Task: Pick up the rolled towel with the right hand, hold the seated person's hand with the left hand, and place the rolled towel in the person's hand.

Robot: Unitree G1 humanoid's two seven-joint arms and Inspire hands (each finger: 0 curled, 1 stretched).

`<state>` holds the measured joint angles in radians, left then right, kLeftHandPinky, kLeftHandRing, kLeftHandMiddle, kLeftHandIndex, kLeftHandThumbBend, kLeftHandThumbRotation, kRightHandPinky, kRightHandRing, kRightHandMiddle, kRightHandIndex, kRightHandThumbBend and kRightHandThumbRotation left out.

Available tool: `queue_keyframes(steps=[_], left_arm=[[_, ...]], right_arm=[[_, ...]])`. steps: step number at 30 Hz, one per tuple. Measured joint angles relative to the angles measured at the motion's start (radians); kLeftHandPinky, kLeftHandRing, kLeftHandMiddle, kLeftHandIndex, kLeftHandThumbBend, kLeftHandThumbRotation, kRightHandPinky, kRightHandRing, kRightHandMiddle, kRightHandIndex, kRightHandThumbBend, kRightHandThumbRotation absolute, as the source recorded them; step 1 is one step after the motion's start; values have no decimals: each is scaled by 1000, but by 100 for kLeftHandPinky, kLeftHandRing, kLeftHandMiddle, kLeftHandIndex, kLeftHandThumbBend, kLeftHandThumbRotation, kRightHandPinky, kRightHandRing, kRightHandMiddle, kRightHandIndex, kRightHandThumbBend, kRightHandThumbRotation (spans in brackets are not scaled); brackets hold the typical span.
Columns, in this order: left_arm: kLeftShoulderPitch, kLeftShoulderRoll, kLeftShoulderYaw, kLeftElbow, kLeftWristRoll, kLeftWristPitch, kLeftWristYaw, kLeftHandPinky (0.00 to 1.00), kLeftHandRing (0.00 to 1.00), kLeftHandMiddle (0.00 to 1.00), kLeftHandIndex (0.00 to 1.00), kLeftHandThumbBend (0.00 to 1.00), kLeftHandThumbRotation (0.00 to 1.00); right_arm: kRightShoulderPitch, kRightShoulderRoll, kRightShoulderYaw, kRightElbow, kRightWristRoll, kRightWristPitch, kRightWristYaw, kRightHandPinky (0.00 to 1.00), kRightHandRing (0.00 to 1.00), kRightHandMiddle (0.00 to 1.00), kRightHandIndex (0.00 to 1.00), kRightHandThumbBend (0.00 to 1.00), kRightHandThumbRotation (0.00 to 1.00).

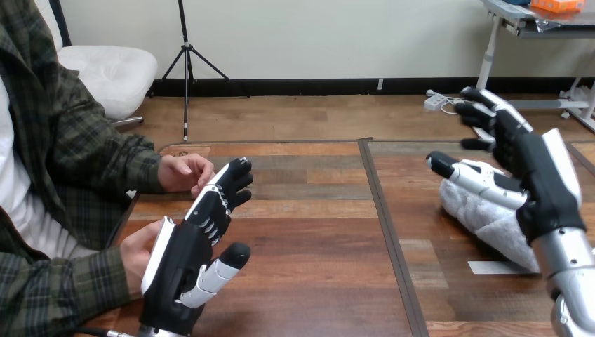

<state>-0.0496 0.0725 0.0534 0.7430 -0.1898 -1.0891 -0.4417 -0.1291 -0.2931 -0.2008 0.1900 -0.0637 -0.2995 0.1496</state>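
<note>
While the person's nearer hand lies at the left edge of the wooden table, my left hand stands just beside it, on the side toward the table's middle. My hand's white back faces that hand, and the two seem to touch, though I cannot be sure from here. My left hand is open. Its fingers run straight toward the far edge and its thumb juts out apart from them, toward the table's middle. It has hold of nothing. The person's farther hand rests loosely curled on the table at the same left edge, just beside my fingertips, and my fingers are not wrapped around it.

Past the table's bare middle, a dark seam runs from the far edge to the near edge.

Beyond that seam, toward the right edge, the rolled towel lies on the table. It is a white roll set slantwise, one end toward the far edge and the other toward the near right corner. My right hand hangs over it, spread wide. The fingers are raised and reach out above the roll's far end, clear of it, and the thumb is stretched out in the air above the roll. Nothing is closed around the towel, which rests on the table under its own weight. My silver right forearm comes in over the near right corner. A small white label lies flat on the wood just beside the towel, on its near side.
</note>
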Motion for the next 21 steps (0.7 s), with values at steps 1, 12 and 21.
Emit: queue_keyframes(steps=[1, 12, 21], left_arm=[[0, -1, 0, 0, 4, 0, 3, 88, 91, 92, 89, 100, 79], [0, -13, -1, 0, 10, 0, 12, 88, 91, 92, 89, 100, 77], [0, -18, -3, 0, 12, 0, 13, 88, 91, 92, 89, 100, 76]], right_arm=[[-1, -1, -1, -16, -9, 25, -7, 87, 91, 87, 90, 100, 39], [-54, -47, -1, -109, -107, 243, -34, 94, 94, 92, 95, 100, 44], [-137, -111, 0, -125, -140, 408, 0, 95, 98, 96, 99, 100, 40]])
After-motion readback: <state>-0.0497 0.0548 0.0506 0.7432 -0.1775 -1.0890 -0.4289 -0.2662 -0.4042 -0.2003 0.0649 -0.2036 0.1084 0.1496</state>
